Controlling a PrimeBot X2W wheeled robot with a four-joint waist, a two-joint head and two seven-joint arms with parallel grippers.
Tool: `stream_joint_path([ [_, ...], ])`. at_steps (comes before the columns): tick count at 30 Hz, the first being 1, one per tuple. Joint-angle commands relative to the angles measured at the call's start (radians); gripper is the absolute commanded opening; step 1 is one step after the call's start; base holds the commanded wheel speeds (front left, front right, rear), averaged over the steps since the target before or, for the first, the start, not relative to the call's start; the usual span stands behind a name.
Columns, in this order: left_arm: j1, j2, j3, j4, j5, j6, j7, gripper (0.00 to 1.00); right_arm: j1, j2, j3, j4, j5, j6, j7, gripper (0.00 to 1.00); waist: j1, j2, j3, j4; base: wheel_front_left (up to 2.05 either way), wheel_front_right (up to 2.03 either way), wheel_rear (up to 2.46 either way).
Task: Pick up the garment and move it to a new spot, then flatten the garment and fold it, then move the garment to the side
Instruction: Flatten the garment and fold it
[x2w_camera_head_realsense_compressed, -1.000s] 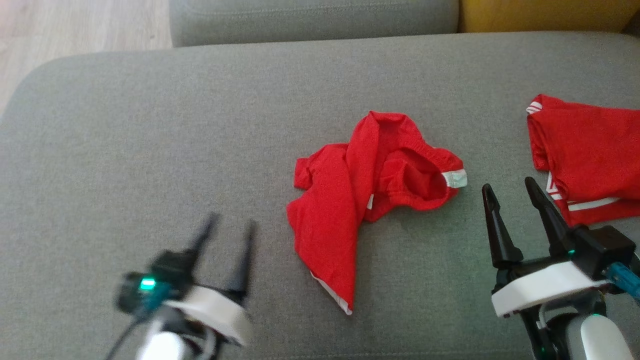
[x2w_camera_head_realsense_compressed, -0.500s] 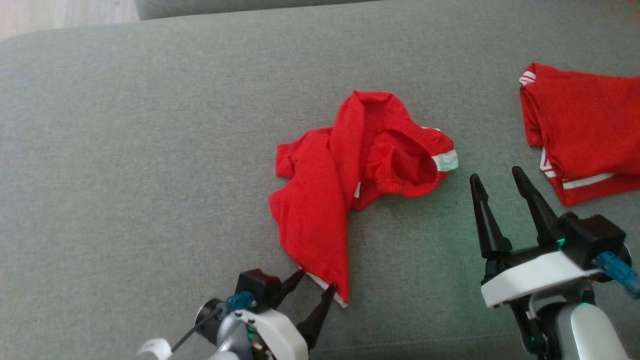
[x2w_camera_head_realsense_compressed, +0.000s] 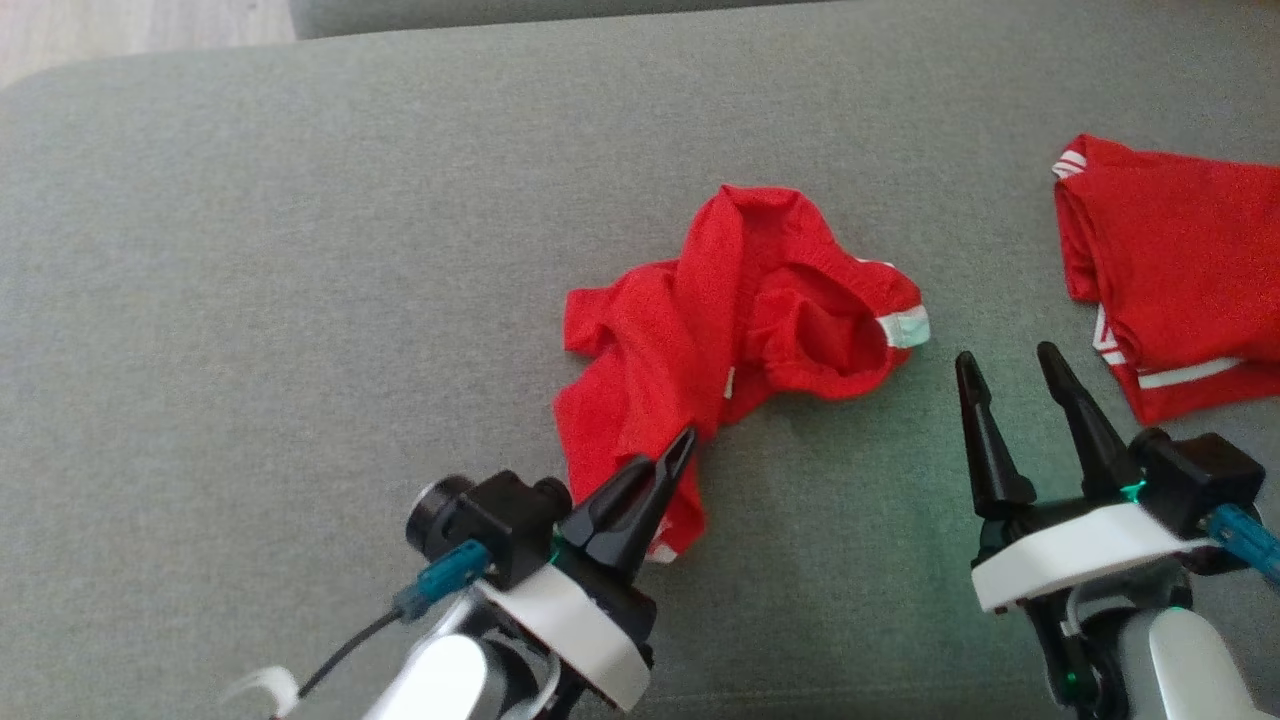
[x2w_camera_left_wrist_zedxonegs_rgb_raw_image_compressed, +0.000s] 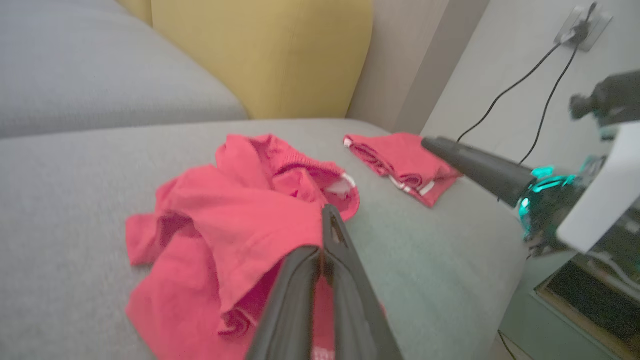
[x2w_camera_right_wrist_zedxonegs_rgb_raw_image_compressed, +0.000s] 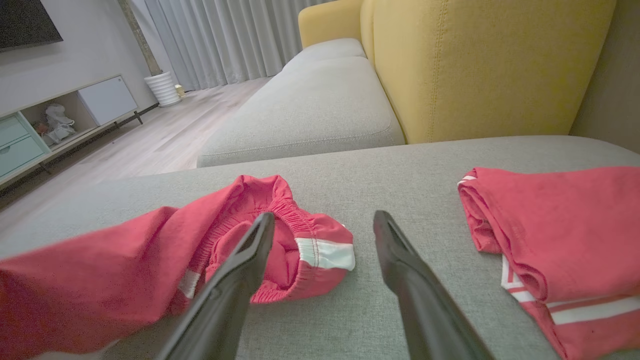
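Where the crumpled red shorts (x2w_camera_head_realsense_compressed: 700, 330) lie mid-cushion on the grey sofa (x2w_camera_head_realsense_compressed: 300, 250), my left tool (x2w_camera_head_realsense_compressed: 683, 440) is pinched tight on their near hem, while my right tool (x2w_camera_head_realsense_compressed: 1006, 353) hovers just beside them — fingers spread, gripping nothing.

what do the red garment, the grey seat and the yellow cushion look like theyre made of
Garment: soft thin knit, likely cotton or polyester jersey, matte; it crumples in loose folds and has a gathered elastic waistband.
Grey seat: woven upholstery fabric, matte, with a fine visible weave.
Yellow cushion: smooth, stitched seams, maybe faux leather or tight fabric; hard to tell.
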Motion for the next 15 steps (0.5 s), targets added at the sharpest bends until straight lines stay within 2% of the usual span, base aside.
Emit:
stream_joint_path([
  [1, -0.021, 0.011, 0.025, -0.067, -0.009, -0.007, -0.002, 0.0, -0.035, 0.0, 0.017, -0.03, 0.004, 0.007, -0.008, 1.0, -0.0001, 0.0, -0.009, 0.009, 0.0, 0.0, 0.0],
  [5, -0.012, 0.048, 0.038, -0.221, -0.005, 0.001, 0.017, 0.0, -0.031, 0.001, 0.004, -0.024, 0.011, 0.007, -0.004, 1.0, -0.0001, 0.0, -0.018, 0.023, 0.0, 0.0, 0.0],
  [9, -0.002, 0.07, 0.104, -0.309, -0.026, 0.043, 0.037, 0.0, -0.032, 0.001, -0.002, -0.021, 0.022, 0.007, -0.004, 1.0, -0.0001, 0.0, -0.019, 0.027, 0.0, 0.0, 0.0],
  [11, -0.011, 0.085, 0.178, -0.284, -0.051, 0.079, 0.044, 0.0, -0.035, 0.002, -0.001, -0.023, 0.031, 0.007, -0.003, 1.0, -0.0001, 0.0, -0.013, 0.025, 0.0, 0.0, 0.0],
  [15, -0.044, 0.097, 0.268, -0.142, -0.094, 0.104, 0.025, 0.0, -0.042, 0.002, 0.009, -0.024, 0.037, 0.007, 0.003, 1.0, -0.0001, 0.0, 0.0, 0.009, 0.0, 0.0, 0.0],
])
